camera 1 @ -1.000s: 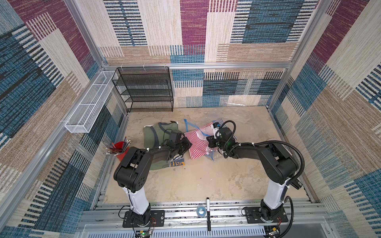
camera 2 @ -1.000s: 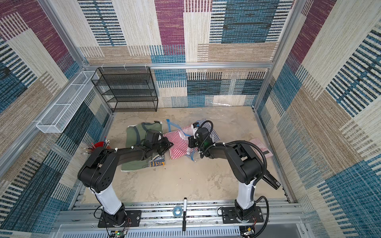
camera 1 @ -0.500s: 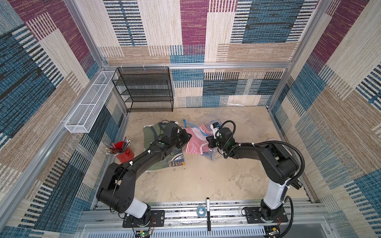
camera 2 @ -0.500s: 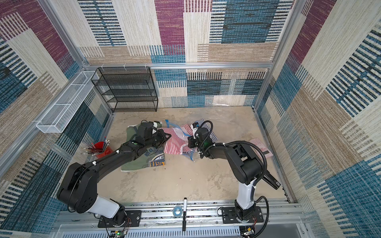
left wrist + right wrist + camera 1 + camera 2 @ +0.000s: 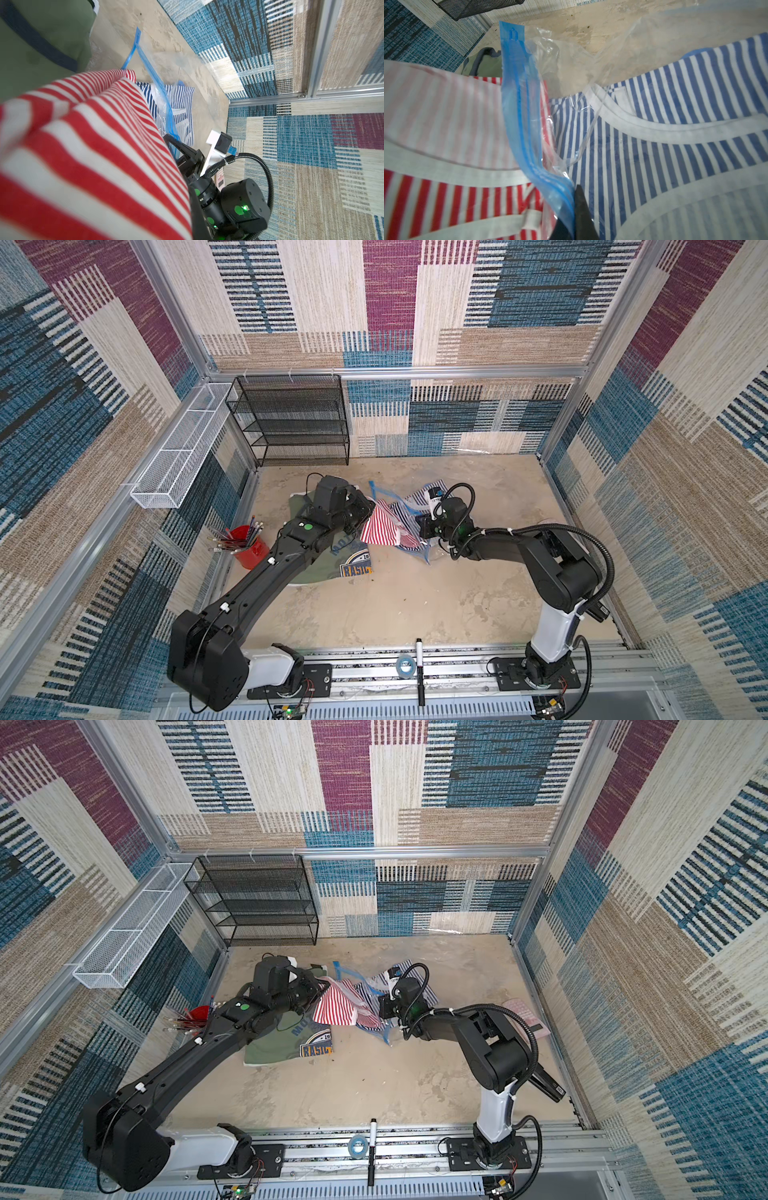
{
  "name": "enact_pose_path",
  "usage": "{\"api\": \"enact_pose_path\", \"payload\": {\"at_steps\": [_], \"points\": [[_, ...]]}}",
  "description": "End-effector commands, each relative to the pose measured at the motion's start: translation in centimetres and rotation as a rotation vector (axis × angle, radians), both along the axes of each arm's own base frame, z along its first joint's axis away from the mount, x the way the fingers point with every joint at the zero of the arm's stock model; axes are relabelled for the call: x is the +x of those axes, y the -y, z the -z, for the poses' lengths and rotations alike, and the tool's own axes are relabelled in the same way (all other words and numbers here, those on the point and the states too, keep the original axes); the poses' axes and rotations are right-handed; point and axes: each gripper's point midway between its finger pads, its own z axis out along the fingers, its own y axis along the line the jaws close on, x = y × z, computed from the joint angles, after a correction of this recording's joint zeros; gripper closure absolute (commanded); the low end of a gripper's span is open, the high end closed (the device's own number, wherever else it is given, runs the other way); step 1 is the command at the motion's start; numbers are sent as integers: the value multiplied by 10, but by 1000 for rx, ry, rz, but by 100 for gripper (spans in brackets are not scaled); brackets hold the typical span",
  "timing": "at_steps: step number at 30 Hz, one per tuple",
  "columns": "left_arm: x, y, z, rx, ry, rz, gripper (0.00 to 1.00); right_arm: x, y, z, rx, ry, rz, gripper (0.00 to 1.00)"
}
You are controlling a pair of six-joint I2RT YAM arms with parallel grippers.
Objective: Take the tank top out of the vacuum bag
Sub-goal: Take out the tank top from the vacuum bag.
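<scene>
Left gripper [image 5: 365, 517] pinched on the red-striped tank top [image 5: 380, 527], mid-table between the arms, part of it under film. Right gripper [image 5: 572, 209] clamped on the vacuum bag [image 5: 571, 62] at its blue zip strip [image 5: 517, 93]. My call: pull left and up, straight out the mouth, right arm anchoring, or the whole bag drags. Soft knit, white binding, bunches easily; film is thin, crinkly, slippery. Blue-striped top [image 5: 675, 124] shows through film, inside or under, can't tell.

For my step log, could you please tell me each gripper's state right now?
Left gripper: shut on the red-striped tank top.
Right gripper: shut on the blue zip strip of the vacuum bag.
</scene>
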Motion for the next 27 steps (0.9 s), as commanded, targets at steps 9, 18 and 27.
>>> {"api": "enact_pose_path", "payload": {"at_steps": [9,18,27], "points": [[-14,-43,-50,21,65,-183,100,1,-2,-4,7,16,-11,100],[-14,-79,-71,36,117,-376,100,0,-3,-4,12,15,-16,100],[8,-112,-89,110,260,-580,100,0,-4,-4,16,15,-21,100]]}}
